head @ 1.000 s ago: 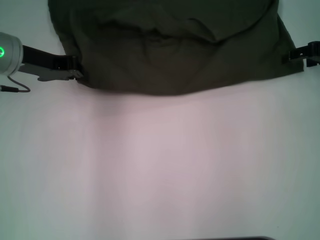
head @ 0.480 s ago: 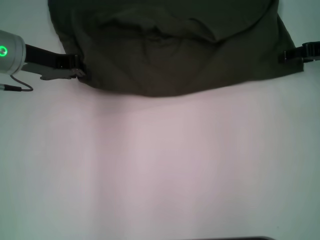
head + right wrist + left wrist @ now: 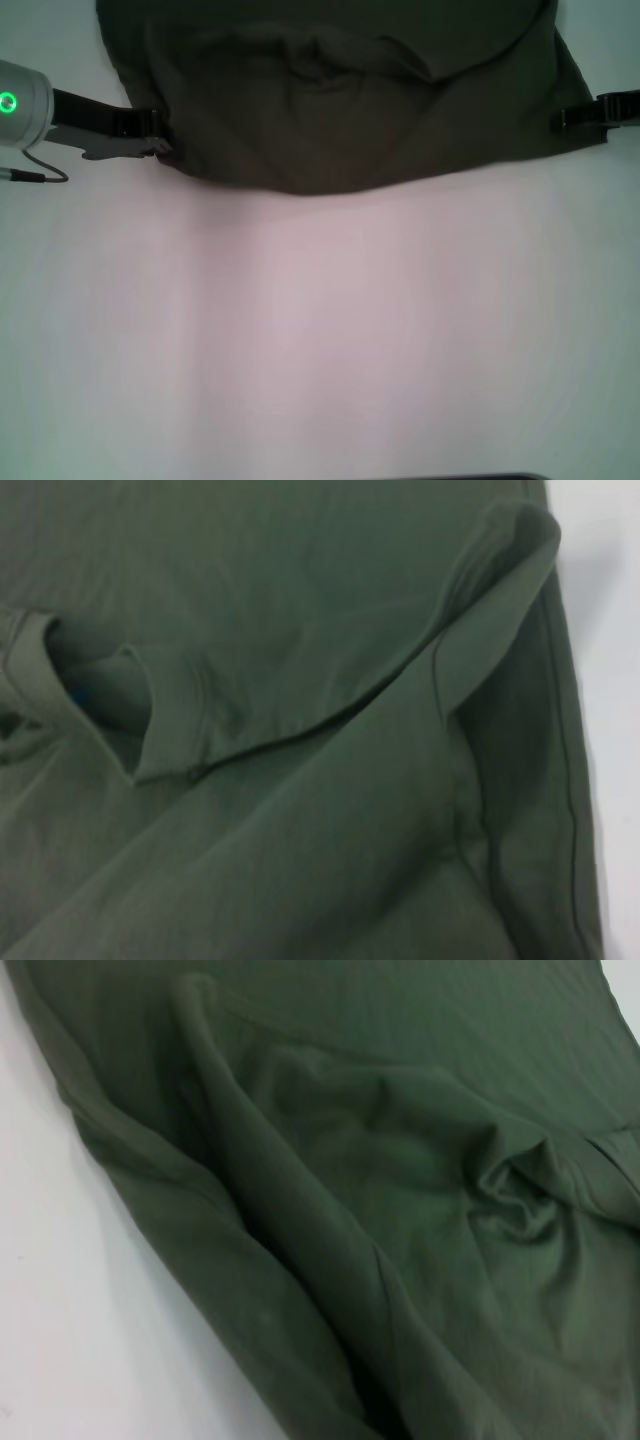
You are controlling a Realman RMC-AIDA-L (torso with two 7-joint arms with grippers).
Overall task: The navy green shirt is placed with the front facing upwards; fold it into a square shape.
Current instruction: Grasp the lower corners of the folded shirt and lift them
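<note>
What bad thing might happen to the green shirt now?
The olive green shirt sags in the middle between the left gripper and right gripper, so the fold may land crooked. The loose rumples near the collar might get trapped inside. One edge might also slip free.

A plain white surface (image 3: pixel 330 330) fills most of the head view, lit softly with a faint pinkish cast through its middle. A thin dark strip (image 3: pixel 460 477) edges its near side.
</note>
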